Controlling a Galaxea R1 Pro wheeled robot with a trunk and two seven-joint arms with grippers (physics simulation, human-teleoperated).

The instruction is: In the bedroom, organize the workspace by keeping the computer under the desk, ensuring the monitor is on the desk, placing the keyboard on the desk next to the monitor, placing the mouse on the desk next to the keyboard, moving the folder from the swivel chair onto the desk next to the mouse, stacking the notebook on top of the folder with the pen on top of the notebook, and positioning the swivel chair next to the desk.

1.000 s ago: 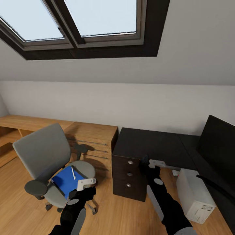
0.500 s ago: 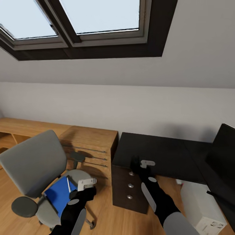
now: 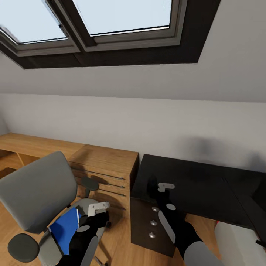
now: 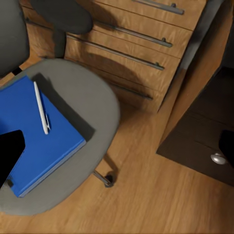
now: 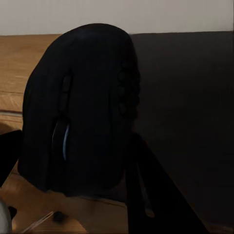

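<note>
Head view: the grey padded swivel chair with black armrests (image 3: 35, 192) stands on the light wood floor in front of the low wooden drawer unit (image 3: 105, 166). On its seat lies the flat bright blue folder (image 3: 63, 229), partly hidden by the black left gripper (image 3: 96, 213), which hangs over the seat's front edge; how its jaws stand I cannot tell. The long glossy black desk (image 3: 199, 184) sits right of the wooden unit, its three-drawer black front showing round silver knobs. The right gripper (image 3: 157, 186) is over the desk's near left corner. A corner of the boxy white computer tower (image 3: 236, 244) shows beneath the desk's near edge.

Left wrist view: the folder (image 4: 36, 134) rests on the rounded grey seat, reaching its edge, with the thin white pen (image 4: 41, 107) lying on top of it.

Right wrist view: the dark rounded mouse (image 5: 83, 109), with side buttons and a scroll wheel, stands gripped in the right gripper's jaws at the desk's edge.
</note>
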